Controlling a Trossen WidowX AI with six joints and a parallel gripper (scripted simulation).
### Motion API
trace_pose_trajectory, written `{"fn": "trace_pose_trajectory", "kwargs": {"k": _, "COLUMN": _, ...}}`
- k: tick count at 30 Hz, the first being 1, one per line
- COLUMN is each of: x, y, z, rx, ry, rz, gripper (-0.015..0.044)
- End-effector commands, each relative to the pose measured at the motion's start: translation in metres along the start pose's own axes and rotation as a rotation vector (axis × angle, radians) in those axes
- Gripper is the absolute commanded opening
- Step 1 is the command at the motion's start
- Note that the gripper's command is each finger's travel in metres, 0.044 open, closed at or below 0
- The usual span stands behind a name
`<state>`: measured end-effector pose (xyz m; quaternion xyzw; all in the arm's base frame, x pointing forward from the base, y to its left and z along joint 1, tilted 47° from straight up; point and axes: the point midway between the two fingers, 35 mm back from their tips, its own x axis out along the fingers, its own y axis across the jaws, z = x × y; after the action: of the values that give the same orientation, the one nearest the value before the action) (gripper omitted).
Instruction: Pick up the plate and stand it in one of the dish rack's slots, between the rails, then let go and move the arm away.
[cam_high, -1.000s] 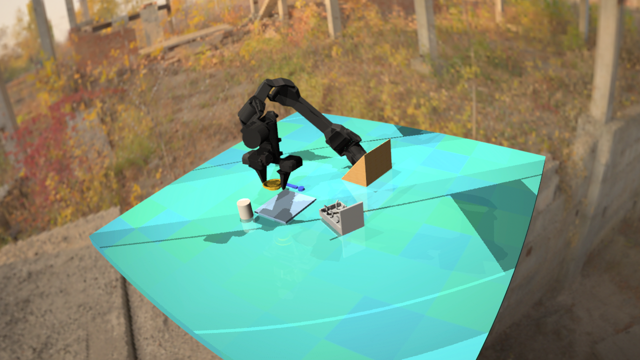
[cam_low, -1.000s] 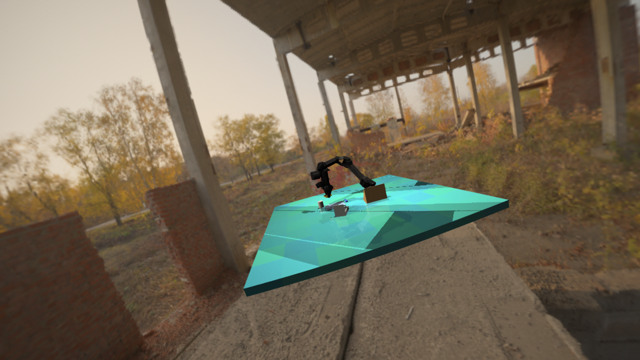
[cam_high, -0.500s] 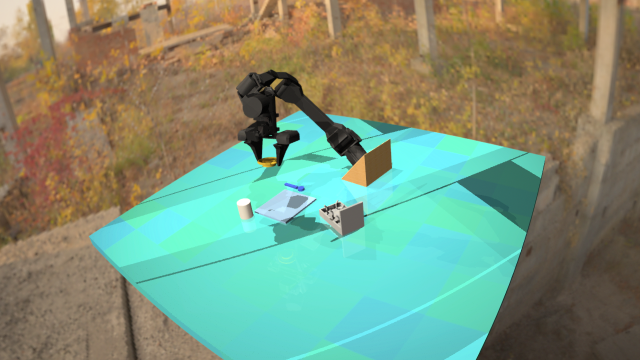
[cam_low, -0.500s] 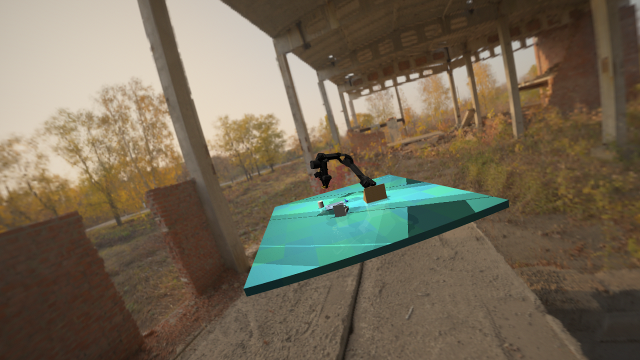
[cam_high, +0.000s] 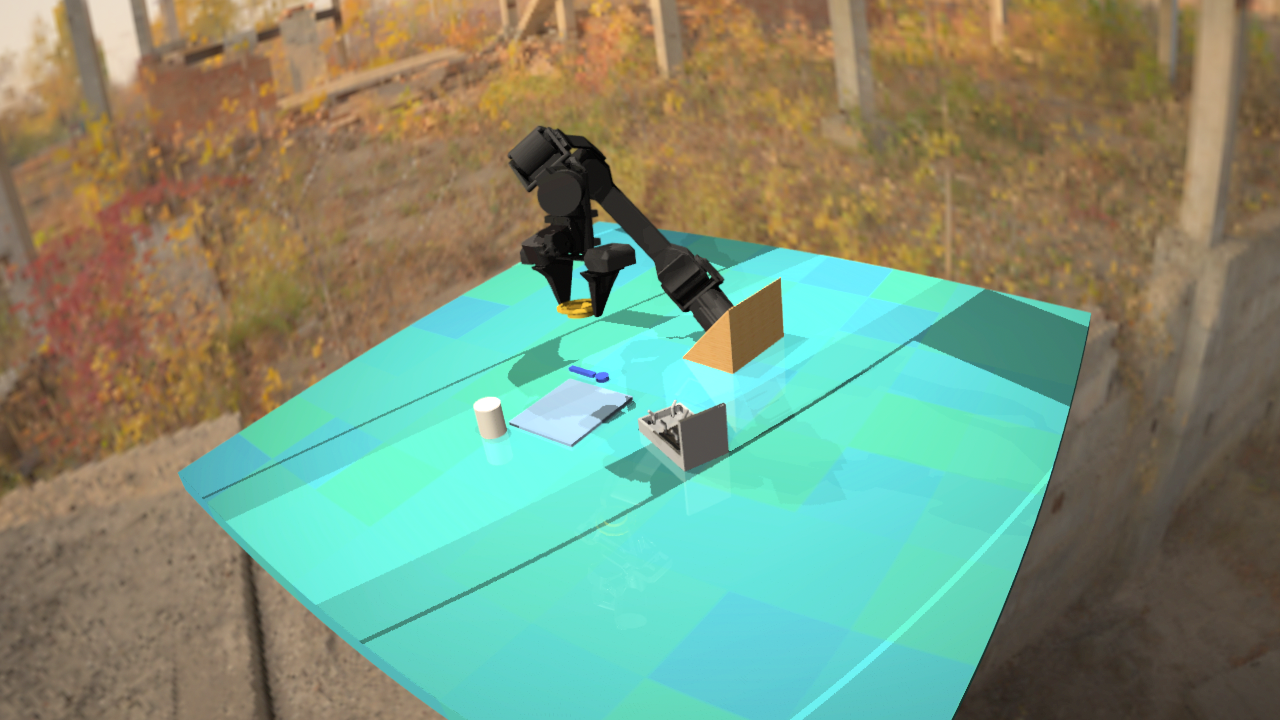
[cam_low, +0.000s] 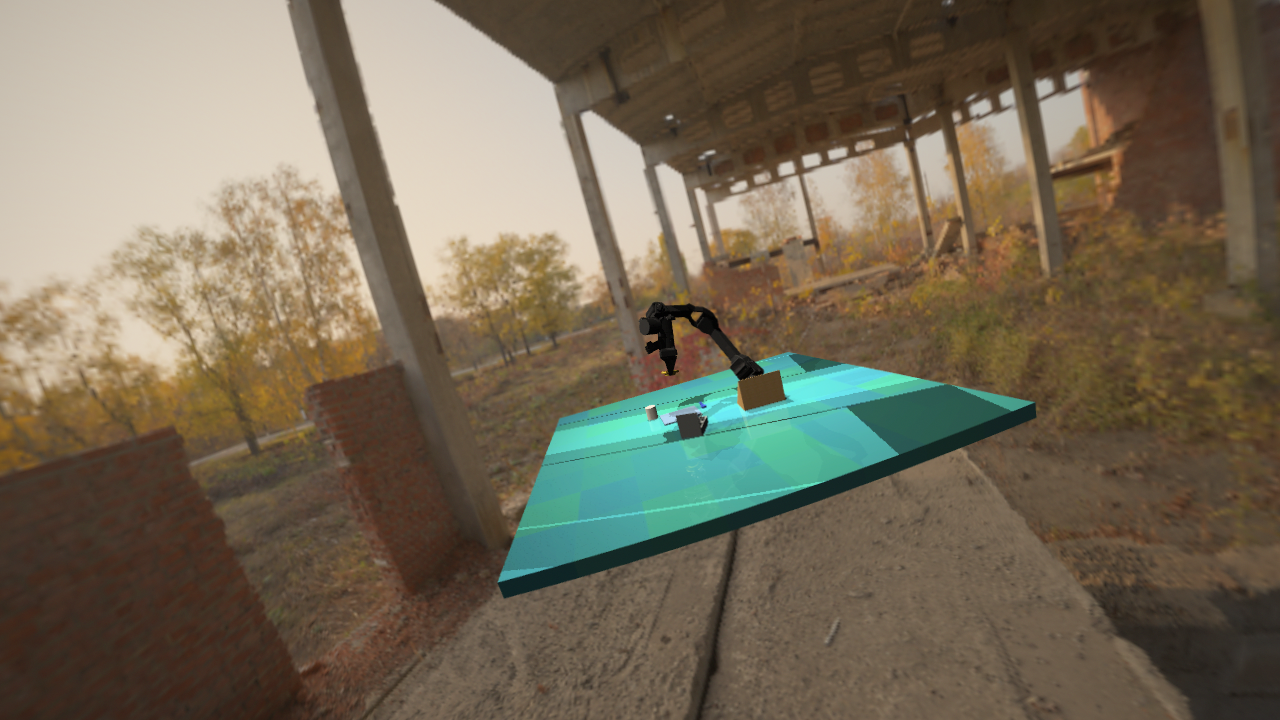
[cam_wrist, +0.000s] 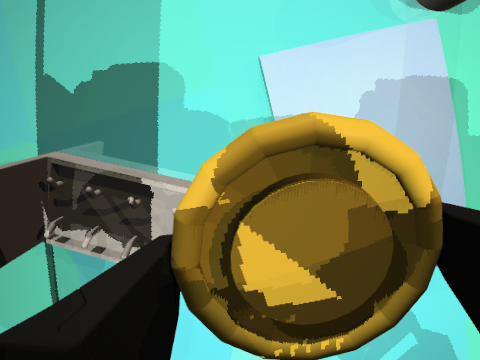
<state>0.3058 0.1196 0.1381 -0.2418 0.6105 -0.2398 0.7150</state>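
The gripper hangs high over the far left part of the table, pinching the yellow plate by opposite edges of its rim; the fingers stand wide because the plate spans the gap between them. The plate lies flat in the grasp, face level with the table, well clear of the surface.

What the coming move turns on is the dish rack: it sits nearer the camera and to the right of the held plate, well apart from it, with its tall grey back panel on the right side and its rails and prongs on the left. In the wrist view the rack shows at the left edge, beyond the plate, so the gripper must travel toward it and also turn the plate from flat to edge-on before it can drop between the rails. Which way the slots run relative to the plate's present line of grip is hard to make out at this size.

Between plate and rack lie a pale blue mat and a small blue utensil, both low and probably no obstacle at this height. A white cup stands left of the mat, off the likely path. A wooden wedge stands to the right, close by the arm's base.
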Motion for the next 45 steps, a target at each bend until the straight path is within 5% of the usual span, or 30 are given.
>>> {"fn": "trace_pose_trajectory", "kwargs": {"k": 1, "x": -0.001, "y": 0.018, "z": -0.022, "rx": 0.104, "ry": 0.025, "rz": -0.004, "gripper": 0.0000}}
{"fn": "trace_pose_trajectory", "kwargs": {"k": 15, "x": 0.001, "y": 0.051, "z": -0.071, "rx": 0.357, "ry": 0.074, "rz": -0.038, "gripper": 0.0000}}
{"fn": "trace_pose_trajectory", "kwargs": {"k": 45, "x": 0.073, "y": 0.061, "z": -0.082, "rx": -0.144, "ry": 0.332, "rz": 0.432, "gripper": 0.0000}}
